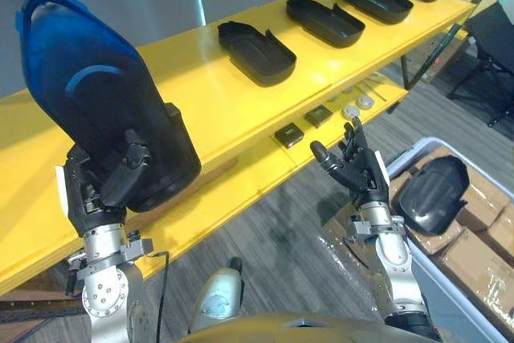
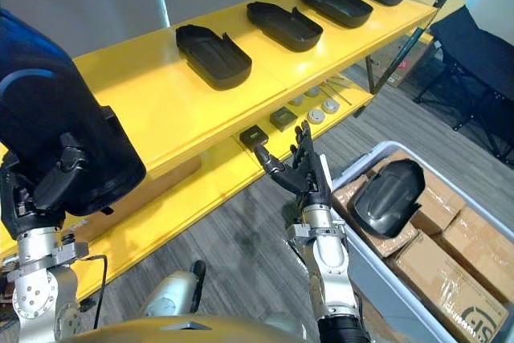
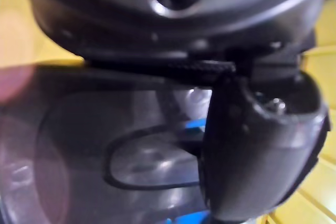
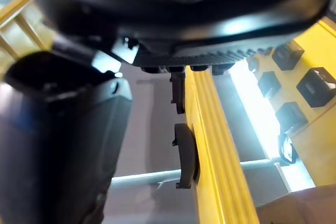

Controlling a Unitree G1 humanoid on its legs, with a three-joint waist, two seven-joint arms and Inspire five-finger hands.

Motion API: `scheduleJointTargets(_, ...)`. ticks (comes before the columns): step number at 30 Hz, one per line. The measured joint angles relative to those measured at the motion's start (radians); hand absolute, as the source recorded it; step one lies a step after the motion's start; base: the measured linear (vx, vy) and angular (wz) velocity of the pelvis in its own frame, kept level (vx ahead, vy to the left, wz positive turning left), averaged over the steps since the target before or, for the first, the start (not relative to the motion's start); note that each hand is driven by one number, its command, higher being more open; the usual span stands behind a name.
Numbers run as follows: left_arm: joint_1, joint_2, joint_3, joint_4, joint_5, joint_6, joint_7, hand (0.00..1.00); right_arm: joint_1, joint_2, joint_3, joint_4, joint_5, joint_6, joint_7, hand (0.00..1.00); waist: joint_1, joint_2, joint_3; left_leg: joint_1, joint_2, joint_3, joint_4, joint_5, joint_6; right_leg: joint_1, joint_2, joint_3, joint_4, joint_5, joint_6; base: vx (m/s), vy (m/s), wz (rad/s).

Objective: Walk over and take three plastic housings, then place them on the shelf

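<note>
My left hand (image 1: 104, 178) is shut on a black plastic housing (image 1: 96, 94), held upright above the left end of the yellow shelf (image 1: 201, 102). In the left wrist view the housing's glossy shell (image 3: 105, 145) lies right behind my thumb (image 3: 257, 150). Several more housings lie in a row on the shelf's top board, the nearest one (image 1: 255, 51) at the middle, others (image 1: 325, 21) further right. My right hand (image 1: 353, 168) hangs open in front of the lower shelf board, holding nothing. Another housing (image 1: 434, 193) rests in the bin at the right.
A grey bin (image 1: 474, 295) with cardboard boxes (image 2: 426, 267) stands on the floor at the right. Small black and white parts (image 1: 321, 116) lie on the lower yellow board. A black folding chair (image 1: 494, 46) stands at the far right behind the shelf's dark frame.
</note>
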Motion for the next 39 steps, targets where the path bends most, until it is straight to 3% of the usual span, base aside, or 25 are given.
scheduleJointTargets(2, -0.022, 0.018, 0.002, 0.001, -0.001, 0.000, 0.006, 0.00, -0.013, -0.005, -0.003, 0.005, -0.036, -0.014, -0.008, 1.00, -0.020, 0.006, 0.001, 0.058, 0.002, -0.032, -0.026, -0.008, 0.015, -0.056, 0.015, 0.017, 0.087, -0.137, -0.040, 0.33, 0.046, 0.39)
scheduleJointTargets(3, -0.049, 0.033, -0.001, 0.005, -0.004, 0.000, 0.019, 0.00, -0.033, -0.021, -0.007, 0.003, -0.051, -0.015, -0.007, 1.00, -0.023, 0.028, 0.004, 0.089, 0.020, -0.048, -0.042, -0.012, 0.013, -0.081, 0.065, 0.013, 0.035, -0.211, -0.063, 0.31, 0.029, 0.40)
scheduleJointTargets(4, -0.097, 0.058, -0.014, 0.024, -0.005, 0.000, 0.029, 0.00, -0.054, -0.053, -0.022, -0.020, -0.049, -0.015, -0.006, 1.00, -0.025, 0.044, 0.005, 0.111, 0.038, -0.073, -0.049, -0.014, 0.003, -0.090, 0.127, 0.020, -0.098, -0.238, -0.066, 0.23, -0.004, 0.45)
scheduleJointTargets(5, -0.125, 0.076, -0.024, 0.035, -0.005, 0.001, 0.041, 0.00, -0.064, -0.069, -0.034, -0.042, -0.047, -0.015, -0.003, 1.00, -0.029, 0.050, 0.006, 0.119, 0.040, -0.088, -0.054, -0.019, 0.000, -0.096, 0.156, 0.039, -0.175, -0.239, -0.068, 0.25, -0.060, 0.72)
scheduleJointTargets(7, -0.215, 0.103, -0.057, 0.059, -0.006, 0.002, 0.080, 0.00, -0.093, -0.126, -0.091, -0.172, -0.045, -0.023, -0.002, 1.00, -0.071, 0.046, 0.002, 0.119, 0.026, -0.171, -0.034, -0.042, -0.014, -0.121, 0.259, 0.221, -0.375, -0.226, -0.050, 0.18, -0.145, 1.11)
scheduleJointTargets(8, -0.228, 0.103, -0.068, 0.062, -0.005, 0.004, 0.091, 0.00, -0.097, -0.139, -0.103, -0.208, -0.045, -0.030, -0.001, 1.00, -0.080, 0.044, 0.001, 0.119, 0.019, -0.196, -0.025, -0.050, -0.021, -0.121, 0.272, 0.252, -0.402, -0.217, -0.045, 0.18, -0.225, 1.36)
scheduleJointTargets(9, -0.237, 0.103, -0.088, 0.060, -0.005, 0.004, 0.103, 0.00, -0.099, -0.157, -0.122, -0.274, -0.043, -0.055, -0.005, 1.00, -0.099, 0.022, -0.013, 0.117, -0.005, -0.235, -0.011, -0.067, -0.039, -0.113, 0.268, 0.257, -0.434, -0.198, -0.042, 0.14, -0.228, 1.09)
scheduleJointTargets(10, -0.236, 0.105, -0.094, 0.059, -0.004, 0.005, 0.106, 0.00, -0.099, -0.163, -0.128, -0.304, -0.044, -0.072, -0.010, 1.00, -0.102, 0.002, -0.026, 0.117, -0.020, -0.247, -0.006, -0.079, -0.049, -0.106, 0.257, 0.252, -0.443, -0.172, -0.049, 0.22, -0.368, 1.11)
scheduleJointTargets(11, -0.230, 0.095, -0.099, 0.061, 0.001, 0.007, 0.111, 0.00, -0.111, -0.176, -0.136, -0.356, -0.043, -0.110, -0.016, 1.00, -0.092, -0.020, -0.046, 0.111, -0.020, -0.228, 0.025, -0.123, -0.070, -0.074, 0.232, 0.204, -0.471, -0.184, -0.032, 0.22, -0.416, 0.76)
scheduleJointTargets(13, -0.193, 0.044, -0.120, 0.059, -0.001, 0.016, 0.110, 0.00, -0.140, -0.214, -0.141, -0.417, -0.002, -0.164, -0.024, 1.00, -0.088, 0.056, -0.069, 0.078, 0.101, -0.106, 0.064, -0.134, -0.097, -0.011, 0.287, 0.108, -0.505, -0.193, -0.054, 0.23, -0.414, 0.81)
scheduleJointTargets(14, -0.181, 0.031, -0.120, 0.057, -0.003, 0.016, 0.104, 0.00, -0.157, -0.221, -0.146, -0.434, 0.003, -0.170, -0.024, 1.00, -0.080, 0.069, -0.079, 0.087, 0.128, -0.074, 0.042, -0.123, -0.106, 0.008, 0.296, 0.088, -0.519, -0.196, -0.060, 0.17, -0.239, 0.91)
scheduleJointTargets(16, -0.183, 0.020, -0.125, 0.057, -0.009, 0.016, 0.085, 0.00, -0.175, -0.235, -0.181, -0.468, 0.014, -0.171, -0.023, 1.00, -0.083, 0.079, -0.091, 0.085, 0.170, 0.047, -0.002, -0.078, -0.089, 0.046, 0.292, 0.020, -0.557, -0.198, -0.069, 0.13, -0.154, 0.93)
scheduleJointTargets(18, -0.190, 0.021, -0.130, 0.057, -0.012, 0.012, 0.055, 0.00, -0.172, -0.239, -0.218, -0.473, 0.032, -0.155, -0.026, 1.00, -0.102, 0.077, -0.090, 0.080, 0.227, 0.228, -0.011, -0.051, -0.030, 0.077, 0.271, -0.056, -0.583, -0.197, -0.079, 0.08, -0.079, 1.03)
scheduleJointTargets(19, -0.193, 0.021, -0.138, 0.057, -0.010, 0.012, 0.048, 0.00, -0.162, -0.239, -0.235, -0.470, 0.032, -0.139, -0.031, 1.00, -0.106, 0.079, -0.091, 0.082, 0.243, 0.286, -0.029, -0.024, -0.035, 0.082, 0.260, -0.079, -0.586, -0.197, -0.079, 0.05, 0.018, 0.79)
scheduleJointTargets(20, -0.197, 0.022, -0.151, 0.057, -0.006, 0.012, 0.042, 0.00, -0.146, -0.238, -0.252, -0.462, 0.032, -0.127, -0.037, 1.00, -0.106, 0.081, -0.092, 0.086, 0.235, 0.304, -0.058, 0.011, -0.077, 0.082, 0.250, -0.091, -0.587, -0.196, -0.078, 0.03, 0.095, 0.65)
scheduleJointTargets(21, -0.204, 0.028, -0.157, 0.058, 0.000, 0.013, 0.037, 0.00, -0.126, -0.230, -0.263, -0.441, 0.031, -0.117, -0.044, 1.00, -0.105, 0.076, -0.089, 0.095, 0.212, 0.296, -0.100, 0.032, -0.097, 0.083, 0.234, -0.096, -0.592, -0.192, -0.072, 0.03, 0.138, 0.47)
scheduleJointTargets(24, -0.205, 0.069, -0.144, 0.058, 0.010, 0.046, 0.026, 0.00, -0.073, -0.156, -0.273, -0.395, 0.032, -0.090, -0.048, 1.00, -0.105, 0.054, -0.079, 0.137, 0.161, 0.302, -0.169, 0.060, -0.079, 0.122, 0.205, -0.095, -0.645, -0.169, -0.035, 0.00, 0.117, 0.16)
scheduleJointTargets(27, -0.174, 0.087, -0.072, 0.056, 0.039, 0.058, -0.039, 0.00, -0.004, -0.090, -0.279, -0.395, 0.030, -0.078, -0.053, 1.00, -0.125, 0.054, -0.079, 0.175, 0.129, 0.325, -0.233, 0.077, -0.069, 0.144, 0.189, -0.085, -0.695, -0.141, -0.016, 0.00, 0.097, -0.08)
scheduleJointTargets(28, -0.173, 0.099, -0.058, 0.054, 0.031, 0.079, -0.076, 0.00, 0.028, -0.066, -0.284, -0.395, -0.018, -0.078, -0.096, 1.00, -0.129, 0.054, -0.079, 0.182, 0.121, 0.337, -0.250, 0.083, -0.065, 0.142, 0.184, -0.074, -0.709, -0.130, -0.012, 0.00, 0.088, -0.23)
scheduleJointTargets(31, -0.174, 0.145, -0.053, 0.050, -0.017, 0.163, -0.162, 0.00, 0.078, 0.010, -0.295, -0.394, -0.219, -0.079, -0.255, 1.00, -0.143, 0.057, -0.078, 0.192, 0.113, 0.378, -0.279, 0.091, -0.057, 0.128, 0.183, -0.036, -0.742, -0.103, -0.007, 0.00, 0.075, -0.35)
scheduleJointTargets(33, -0.174, 0.159, -0.076, 0.051, -0.041, 0.215, -0.182, 0.00, 0.104, 0.045, -0.290, -0.393, -0.288, -0.079, -0.308, 1.00, -0.167, 0.060, -0.075, 0.198, 0.110, 0.398, -0.288, 0.093, -0.055, 0.121, 0.183, -0.018, -0.755, -0.089, -0.007, 0.02, 0.044, -0.32)
scheduleJointTargets(39, -0.191, 0.168, -0.110, 0.071, -0.094, 0.305, -0.189, 0.00, 0.248, 0.081, -0.223, -0.383, -0.337, -0.079, -0.333, 1.00, -0.215, 0.076, -0.070, 0.260, 0.111, 0.478, -0.340, 0.090, -0.060, 0.124, 0.189, 0.045, -0.773, -0.079, 0.001, 0.02, 0.029, -0.38)
